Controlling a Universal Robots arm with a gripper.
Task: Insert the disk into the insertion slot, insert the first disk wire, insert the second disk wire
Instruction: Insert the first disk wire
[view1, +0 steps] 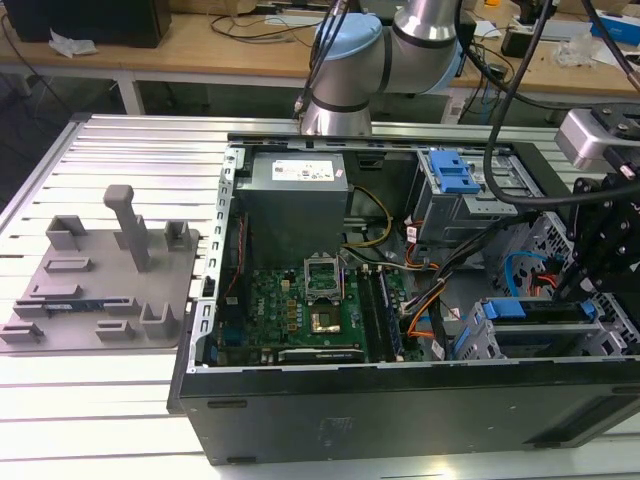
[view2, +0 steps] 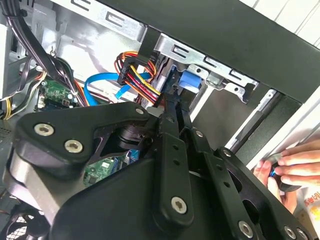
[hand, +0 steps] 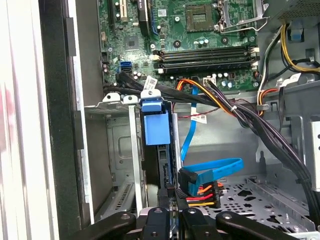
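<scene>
A moulded grey plastic fixture is seen at the exterior view's left on the ribbed aluminium table. Beside it stands an opened black steel computer case, its green motherboard exposed at centre frame. Toward the exterior view's lower right, the first step is judged complete. The disk, picked out in the first wrist view by its glossy blue plastic carrier, is seated edge-on in the insertion slot, a bay of dull grey perforated sheet metal. The black jointed hand is poised at the disk's exposed end, its fingers drawn narrow and close together; whether anything is pinched between them cannot be told. Just beside them, a flat blue data wire and a blocky black plug trailing red, orange and yellow leads are gathered against the drive's end. Whether either is pushed fully home cannot be confirmed, so the two wire steps are judged unfinished or unverified. A person's hand is caught outside the case wall in the second wrist view.
</scene>
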